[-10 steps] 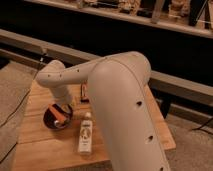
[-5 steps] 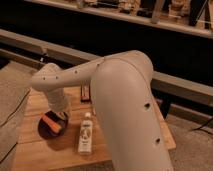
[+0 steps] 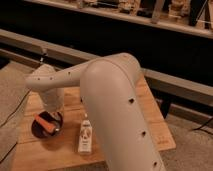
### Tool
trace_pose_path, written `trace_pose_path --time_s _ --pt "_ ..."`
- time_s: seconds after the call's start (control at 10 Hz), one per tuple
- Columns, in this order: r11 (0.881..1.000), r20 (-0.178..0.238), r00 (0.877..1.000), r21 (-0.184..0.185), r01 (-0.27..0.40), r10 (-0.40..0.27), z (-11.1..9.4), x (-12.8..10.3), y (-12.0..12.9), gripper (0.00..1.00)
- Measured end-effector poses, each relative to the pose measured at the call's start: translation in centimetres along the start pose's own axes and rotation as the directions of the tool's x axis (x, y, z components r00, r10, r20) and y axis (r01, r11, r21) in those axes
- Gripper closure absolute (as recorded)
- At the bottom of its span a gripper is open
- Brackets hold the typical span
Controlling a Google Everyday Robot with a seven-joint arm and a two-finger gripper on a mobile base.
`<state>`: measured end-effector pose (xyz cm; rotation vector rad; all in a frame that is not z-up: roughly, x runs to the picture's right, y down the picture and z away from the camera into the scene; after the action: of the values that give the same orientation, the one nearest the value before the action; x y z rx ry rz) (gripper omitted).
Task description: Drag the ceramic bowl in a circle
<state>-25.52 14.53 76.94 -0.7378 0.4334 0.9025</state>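
Here, the hand point(image 3: 54, 111), grip state untellable, hangs over the ceramic bowl point(image 3: 41, 131).

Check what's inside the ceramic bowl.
An orange-red piece lies inside the ceramic bowl. The gripper comes down at the bowl's back rim, and the arm covers the inside there, so anything else in that part is hidden.

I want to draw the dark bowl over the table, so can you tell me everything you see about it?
The ceramic bowl is small, round and shallow, dark brown-black and shiny like glazed pottery. It is upright over the left part of the wooden table, with an orange-red piece lying inside. The gripper reaches down at its back rim, its grip state untellable. A pale bottle lies to its right, apart.
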Motion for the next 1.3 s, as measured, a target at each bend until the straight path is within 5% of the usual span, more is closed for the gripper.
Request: trace_pose_path --time_s 0.3,0.7,1.0,1.3 --pt "0.999 0.037 0.998 -0.012 -0.043 0.043 -0.8 -4.2 0.2 1.0" --pt "0.992 0.069 0.992 0.059 -0.113 0.109 -1.5 -8.3 -4.4 1.0" --pt "0.973 0.063 0.981 0.128 -0.19 0.183 -1.6 -7.8 -10.3 1.0" --pt "0.966 0.011 0.983 0.182 -0.181 0.182 -1.5 -4.2 -13.5 1.0"
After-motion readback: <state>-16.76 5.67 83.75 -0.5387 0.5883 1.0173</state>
